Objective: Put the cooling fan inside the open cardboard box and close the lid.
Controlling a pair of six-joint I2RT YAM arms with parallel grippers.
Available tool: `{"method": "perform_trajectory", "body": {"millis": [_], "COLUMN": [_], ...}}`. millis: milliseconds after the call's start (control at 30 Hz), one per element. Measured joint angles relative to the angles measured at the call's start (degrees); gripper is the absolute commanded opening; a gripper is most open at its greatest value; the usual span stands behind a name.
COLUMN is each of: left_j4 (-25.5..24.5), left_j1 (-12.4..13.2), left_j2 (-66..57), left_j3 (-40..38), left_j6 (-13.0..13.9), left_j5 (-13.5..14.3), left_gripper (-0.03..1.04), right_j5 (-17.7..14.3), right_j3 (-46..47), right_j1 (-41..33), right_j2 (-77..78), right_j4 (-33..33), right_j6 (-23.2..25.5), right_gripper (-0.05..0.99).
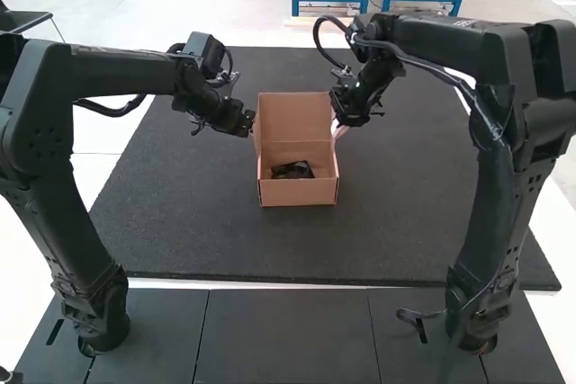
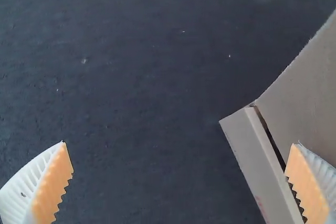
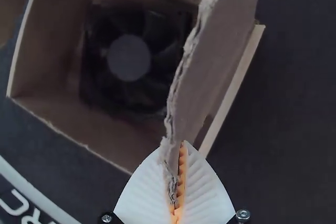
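Note:
The open cardboard box (image 1: 297,188) sits mid-mat with its lid (image 1: 292,115) raised at the back. The black cooling fan (image 1: 292,170) lies flat on the box floor, and the right wrist view looks down on the fan (image 3: 128,59). My right gripper (image 1: 341,125) is at the box's right rear corner; its white ribbed fingers (image 3: 202,192) are shut on the torn edge of a side flap (image 3: 212,61). My left gripper (image 1: 241,121) hovers at the lid's left edge, open (image 2: 178,187), with a cardboard flap (image 2: 257,156) just inside one pad (image 2: 302,184).
A black rubber mat (image 1: 180,204) covers the table around the box, with bare mat on every side of it. Both arm bases stand at the near edge, on dark panels (image 1: 288,339).

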State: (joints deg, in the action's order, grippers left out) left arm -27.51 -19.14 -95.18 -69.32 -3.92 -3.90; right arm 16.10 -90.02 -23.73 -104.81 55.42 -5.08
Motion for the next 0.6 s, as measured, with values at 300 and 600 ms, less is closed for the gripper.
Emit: {"method": "perform_trajectory", "body": {"millis": [300,600], "left_j4": [0.3,0.1], "left_j1": [0.0,0.0], "left_j2": [0.0,0.0], "left_j3": [1.7,2.1], "left_j6": [0.0,0.0], "left_j5": [-1.9,-4.4], "left_gripper": [0.96,0.96], "right_j5": [0.0,0.0], "right_j3": [2.4,3.2], "right_j1": [-1.0,-1.0], "right_j2": [0.0,0.0], "right_j4": [0.2,0.2], "right_j6": [-0.2,-0.5], "right_gripper": [-0.02,-0.02]}}
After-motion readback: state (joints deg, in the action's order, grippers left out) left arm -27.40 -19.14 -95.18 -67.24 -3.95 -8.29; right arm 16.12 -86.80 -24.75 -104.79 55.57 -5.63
